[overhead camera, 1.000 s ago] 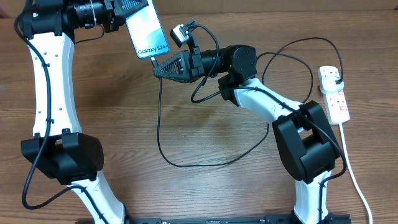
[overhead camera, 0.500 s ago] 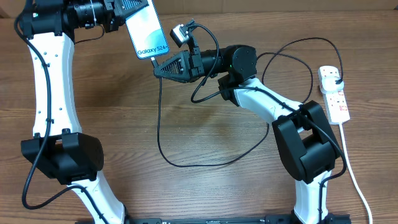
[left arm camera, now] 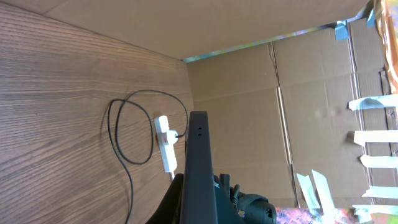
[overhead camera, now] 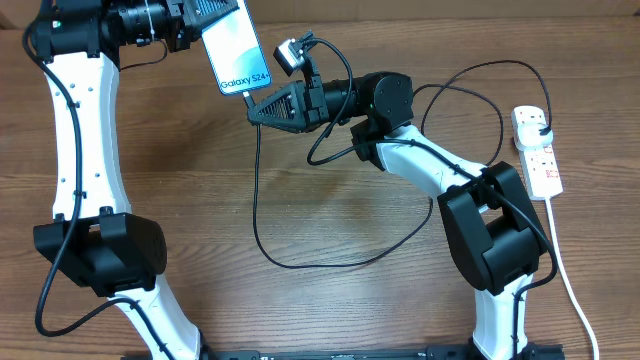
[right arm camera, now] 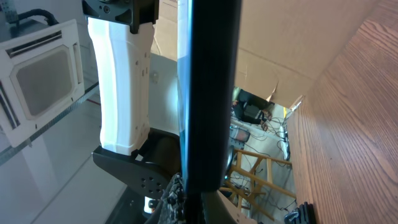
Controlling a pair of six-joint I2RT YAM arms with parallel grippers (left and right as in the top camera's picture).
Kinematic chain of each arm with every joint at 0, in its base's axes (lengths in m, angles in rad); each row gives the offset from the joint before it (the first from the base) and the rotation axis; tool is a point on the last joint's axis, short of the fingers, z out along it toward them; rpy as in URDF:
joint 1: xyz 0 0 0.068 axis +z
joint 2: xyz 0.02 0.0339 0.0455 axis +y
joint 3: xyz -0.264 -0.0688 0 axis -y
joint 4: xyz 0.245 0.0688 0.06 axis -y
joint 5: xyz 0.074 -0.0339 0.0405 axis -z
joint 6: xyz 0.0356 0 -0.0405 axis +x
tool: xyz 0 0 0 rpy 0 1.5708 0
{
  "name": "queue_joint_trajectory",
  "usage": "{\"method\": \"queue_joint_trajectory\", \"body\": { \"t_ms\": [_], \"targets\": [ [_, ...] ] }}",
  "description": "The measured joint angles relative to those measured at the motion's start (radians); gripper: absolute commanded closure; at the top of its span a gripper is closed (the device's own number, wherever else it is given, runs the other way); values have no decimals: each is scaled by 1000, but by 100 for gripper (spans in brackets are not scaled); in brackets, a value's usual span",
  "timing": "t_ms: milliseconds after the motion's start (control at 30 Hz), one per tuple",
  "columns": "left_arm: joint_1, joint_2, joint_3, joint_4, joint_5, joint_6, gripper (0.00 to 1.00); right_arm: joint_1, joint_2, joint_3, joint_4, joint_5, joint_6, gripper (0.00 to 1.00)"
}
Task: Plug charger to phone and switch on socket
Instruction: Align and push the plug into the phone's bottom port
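The phone [overhead camera: 234, 52] is lifted off the wooden surface [overhead camera: 180, 200] at the far left. It is tilted, with its light blue screen facing up and the words "Galaxy S24+" near its lower end. The left jaws are clamped on its upper end, reaching in from the left arm [overhead camera: 80, 130], so the rest of the phone hangs free below them. The right jaws point left toward the phone's lower short edge, and their tip is just below its middle. They are closed on the connector end of the charger [overhead camera: 255, 190]. Whether the connector sits in the port cannot be told, because both wrist views show the phone only edge-on as a dark bar. From the right jaws the thin black cable drops toward the near side and sweeps a wide loop across the middle of the surface. It then rises past the right arm [overhead camera: 430, 170] and arcs over to the right. There its white plug head [overhead camera: 540, 124] sits in the far outlet of the socket [overhead camera: 544, 165]. The socket is a white strip lying near the right edge, well apart from the phone. The red marks on its switches show, but their position cannot be read. Its white cord [overhead camera: 566, 275] trails toward the near edge.
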Motion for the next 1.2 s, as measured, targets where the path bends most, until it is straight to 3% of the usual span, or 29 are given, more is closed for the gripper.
{"method": "queue_joint_trajectory", "body": {
  "t_ms": [1200],
  "targets": [
    [-37, 0, 0, 9, -39, 0, 96, -25, 0, 0, -2, -12, 0, 96]
  ]
}}
